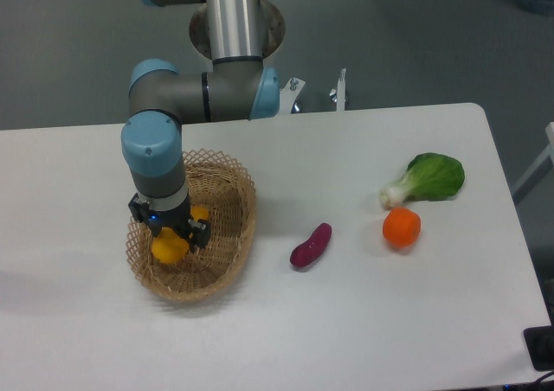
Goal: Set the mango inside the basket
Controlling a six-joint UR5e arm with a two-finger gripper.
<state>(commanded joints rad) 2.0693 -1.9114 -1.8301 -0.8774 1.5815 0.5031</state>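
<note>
The arm descended from its base beyond the table's (346, 322) far edge. The upper link ran vertically, an elbow section extended horizontally toward the left edge, and the wrist section pointed straight down over the basket (227, 240). The gripper (171, 233) was oriented vertically inside the basket, below the rim line on the left half of the interior.

The mango (170, 247) lay inside the basket, directly under the gripper, with yellow-orange surface visible below and to the right of the black gripper body. The fingers were positioned on either side of the fruit; whether they were clamped on it or parted from it could not be determined from this view.

The basket stood on the left half of the table, nearer the far edge than the front edge. A purple tuber (311, 245) lay near the table's centre, well apart from the basket. A round orange fruit (402, 226) sat toward the right edge, with a leafy green vegetable (428, 178) just behind it.
</note>
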